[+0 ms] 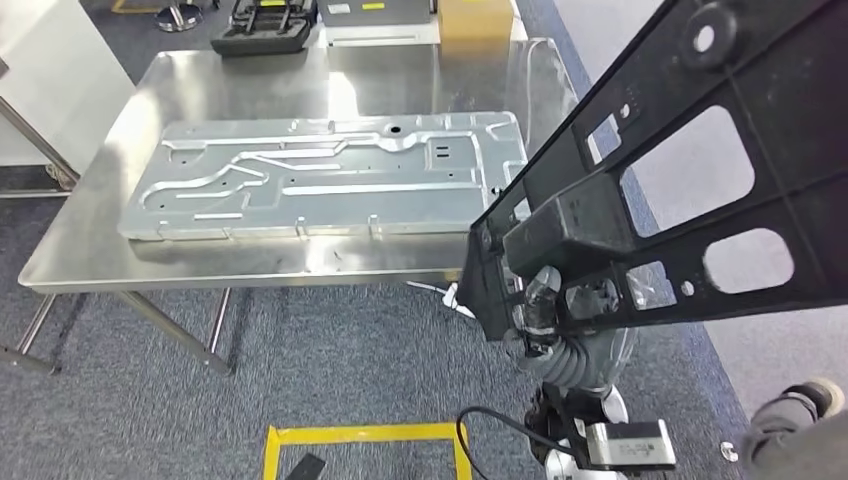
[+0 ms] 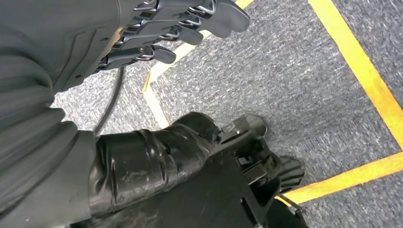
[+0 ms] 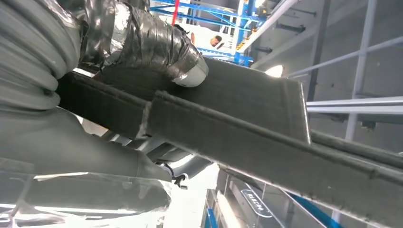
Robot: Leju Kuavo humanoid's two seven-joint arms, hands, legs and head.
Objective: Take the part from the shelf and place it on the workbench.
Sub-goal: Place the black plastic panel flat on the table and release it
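The right hand [image 1: 560, 305] gripped the black frame [image 1: 690, 150], its long axis slanting up rightward, right of the workbench [image 1: 90, 260].

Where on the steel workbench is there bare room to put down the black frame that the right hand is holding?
The workbench is bare behind the stamped metal panel, up to the black tray at the far edge. A narrow bare strip runs along the near edge. The middle is crowded: the panel covers it. The right hand holds the black frame beside the right end.
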